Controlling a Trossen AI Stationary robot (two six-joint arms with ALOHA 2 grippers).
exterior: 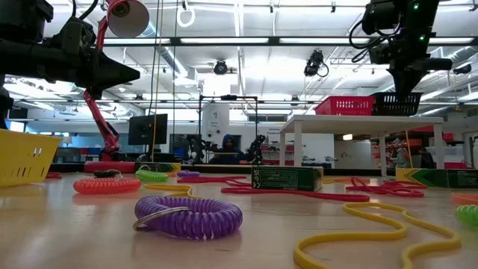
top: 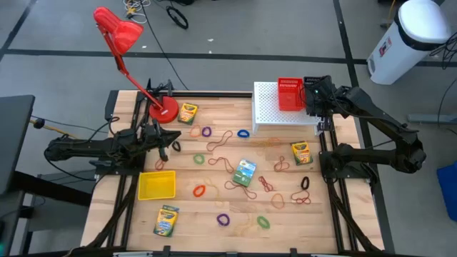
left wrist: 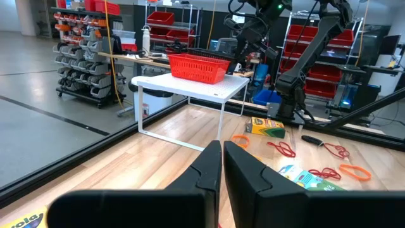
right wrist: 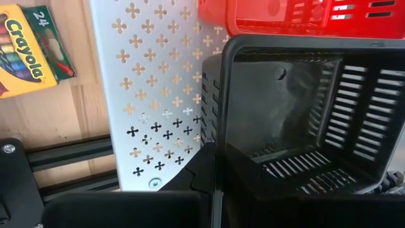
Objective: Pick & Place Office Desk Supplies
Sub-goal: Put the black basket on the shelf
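On the white shelf, far right of the table: right gripper (right wrist: 212,171), above the black basket (right wrist: 297,114), which sits on the perforated white shelf (top: 268,107) touching the red basket (top: 289,93).
Right fingers: close together on the near wall of the black basket, apparently clamped on it; both fingers seen in the right wrist view.
Left gripper (left wrist: 223,171): fingers together, nothing between them; hovering over the left side of the table near the red lamp (top: 128,43) base, behind the yellow basket (top: 156,185).
Yellow basket: empty, on the wood at the left.
Crayon boxes: one by the lamp base (top: 188,113), one mid-table (top: 245,172), one right of centre (top: 301,153), one near the front edge (top: 166,220).
Rubber bands: scattered loose across the middle of the table, among them a purple coil (exterior: 188,217) and an orange loop (top: 200,190); none in any basket.
Step in hand: probably placing or just gripping the black basket on the shelf beside the red one; which of the two cannot be told.
Next move: if placing, part the fingers and rise straight up, clear of the basket wall. Supplies then remain to be gathered.
Risk: dragging the light basket along the shelf on retreat.
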